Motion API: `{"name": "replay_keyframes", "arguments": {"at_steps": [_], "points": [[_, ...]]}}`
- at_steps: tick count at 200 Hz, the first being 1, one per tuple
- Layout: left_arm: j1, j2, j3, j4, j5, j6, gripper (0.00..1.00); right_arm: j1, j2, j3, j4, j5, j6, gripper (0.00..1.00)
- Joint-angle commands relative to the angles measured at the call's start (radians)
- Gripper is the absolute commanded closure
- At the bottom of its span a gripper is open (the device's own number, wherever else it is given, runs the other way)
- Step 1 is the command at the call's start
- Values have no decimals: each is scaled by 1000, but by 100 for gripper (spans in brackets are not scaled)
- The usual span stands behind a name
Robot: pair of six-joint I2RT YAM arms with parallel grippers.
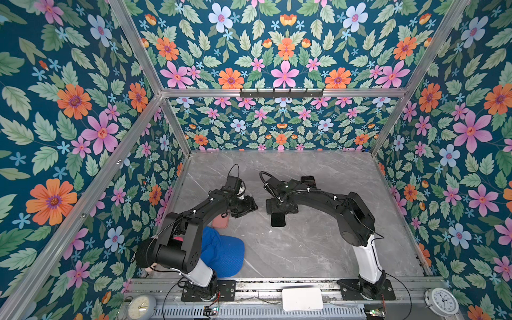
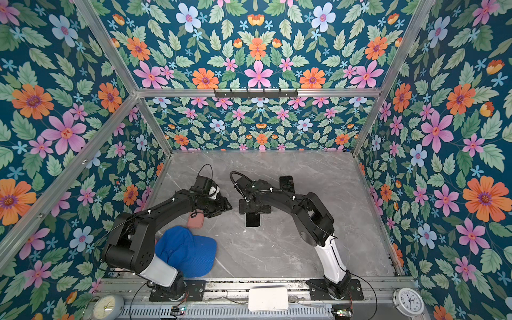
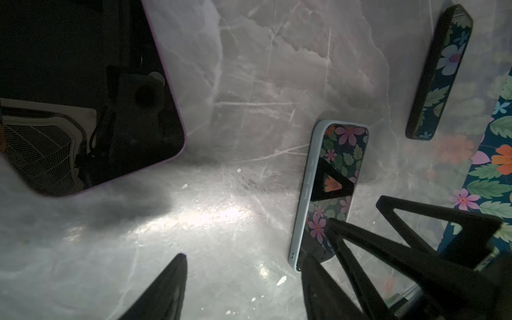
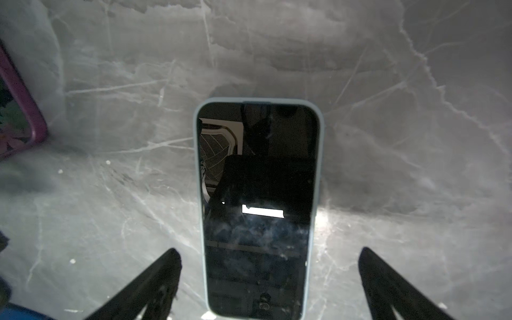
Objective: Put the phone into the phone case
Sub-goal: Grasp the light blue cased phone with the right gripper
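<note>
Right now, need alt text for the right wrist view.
A dark-screened phone in a pale blue case lies flat on the grey marble table, centred between the two black fingers of the open right end effector, which do not touch it. A purple case shows at the frame's edge.

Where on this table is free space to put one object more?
Free: the front middle of the table, between blue cap and right arm; the back strip along the wall. Crowded: the centre, around the phone and pink case.
</note>
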Motion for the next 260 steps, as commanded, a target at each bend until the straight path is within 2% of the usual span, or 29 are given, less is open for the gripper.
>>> {"name": "replay_keyframes", "arguments": {"at_steps": [1,44,99,144,175,223,260], "points": [[6,-12,-6,-13,-7,20,31,3,22,32,-72,33,19,1],[11,-11,-13,-9,-3,19,25,4,57,50,-57,1,19,1],[19,-4,-17,-2,12,20,23,4,120,93,-85,-8,16,4],[23,2,-23,7,19,20,23,4,148,110,-112,-5,12,13],[24,-1,-26,4,16,20,23,4,146,114,-122,13,10,25],[29,-6,-28,2,17,19,23,2,136,119,-123,26,3,28],[29,0,-17,2,20,19,23,-39,91,107,-102,30,-46,30]]}}
